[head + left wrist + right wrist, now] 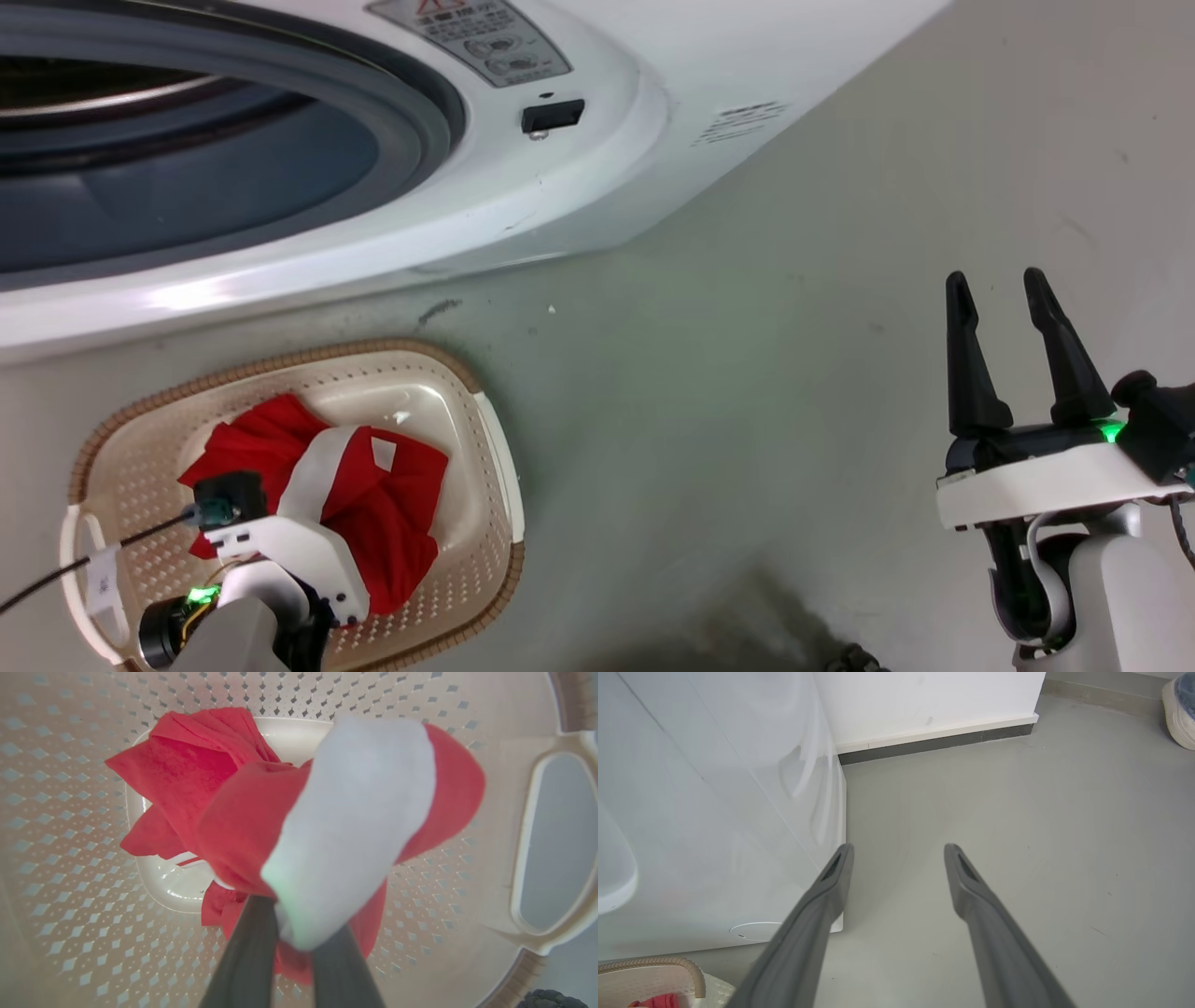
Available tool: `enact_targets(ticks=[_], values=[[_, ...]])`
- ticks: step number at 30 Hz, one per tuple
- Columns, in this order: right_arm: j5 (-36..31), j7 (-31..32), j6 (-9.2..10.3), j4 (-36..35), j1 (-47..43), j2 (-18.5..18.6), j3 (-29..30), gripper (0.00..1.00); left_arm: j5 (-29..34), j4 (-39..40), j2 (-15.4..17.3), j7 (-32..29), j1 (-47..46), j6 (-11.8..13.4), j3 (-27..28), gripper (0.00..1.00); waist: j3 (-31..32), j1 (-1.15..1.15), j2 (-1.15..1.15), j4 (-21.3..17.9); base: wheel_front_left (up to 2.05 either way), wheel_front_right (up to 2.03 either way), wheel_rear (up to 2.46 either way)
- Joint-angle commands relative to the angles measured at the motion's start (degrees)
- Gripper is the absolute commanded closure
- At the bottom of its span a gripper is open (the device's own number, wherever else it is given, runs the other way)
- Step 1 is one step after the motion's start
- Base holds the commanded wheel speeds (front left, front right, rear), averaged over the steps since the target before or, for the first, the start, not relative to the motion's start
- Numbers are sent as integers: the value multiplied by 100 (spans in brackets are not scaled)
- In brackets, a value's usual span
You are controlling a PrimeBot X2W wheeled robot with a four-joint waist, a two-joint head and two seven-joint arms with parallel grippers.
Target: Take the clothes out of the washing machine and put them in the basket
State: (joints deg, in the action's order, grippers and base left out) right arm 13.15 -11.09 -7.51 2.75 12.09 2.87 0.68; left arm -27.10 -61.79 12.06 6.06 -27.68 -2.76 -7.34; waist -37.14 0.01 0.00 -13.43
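At ten o'clock in the head view, the washing machine (pixel 579 187) shows its round porthole (pixel 187 177) inside a grey ring, with a small black latch (pixel 553 116) on the white front near twelve o'clock. Below it, at eight o'clock, the basket (pixel 425 387) sits on the grey floor (pixel 747 373), just beside the washer's foot. The clothes (pixel 392 504) lie crumpled inside the basket, red with a white stripe (pixel 313 476) running across the heap. The pale wrist (pixel 289 551) of the left arm hangs over the basket's near end, at seven o'clock, and covers part of the fabric.

In the left wrist view, the left gripper (pixel 296 924) points down into the basket. Its two dark fingers (pixel 247 952) stand close together at six o'clock and pinch a fold of the clothes between them. The pinched red-and-white bunch rises toward the camera, and the rest of the garment spreads to ten o'clock over the basket's glossy bottom. A handle slot (pixel 556 840) opens in the wall at three o'clock.

Further right in the head view, at four o'clock, the right gripper (pixel 999 280) hovers over bare floor, well apart from the basket, with its fingers spread and nothing between them. In the right wrist view, the washer's white side lies at nine o'clock, a white wall (pixel 924 700) with a dark skirting (pixel 934 742) at twelve, and a pale shoe (pixel 1178 714) at two o'clock.
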Motion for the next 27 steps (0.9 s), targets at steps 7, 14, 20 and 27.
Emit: enact_targets(ticks=[7,14,20,27], values=[[62,-106,4,-1,259,3,-94,0,-12,-639,56,-17,-588,-24,-62,100,-609,-1,0,-56,0,0,0],[89,-170,4,94,412,3,-190,0,-31,-966,94,-70,-954,-40,-100,100,-777,-1,0,-121,0,0,0],[95,-223,4,235,447,3,-222,0,-81,-1083,122,32,-1004,-8,-96,0,-691,-1,0,-163,0,0,0],[95,-290,4,413,455,3,-247,0,-213,-1153,-41,228,-666,-37,-53,0,-146,-1,0,-75,0,0,0]])
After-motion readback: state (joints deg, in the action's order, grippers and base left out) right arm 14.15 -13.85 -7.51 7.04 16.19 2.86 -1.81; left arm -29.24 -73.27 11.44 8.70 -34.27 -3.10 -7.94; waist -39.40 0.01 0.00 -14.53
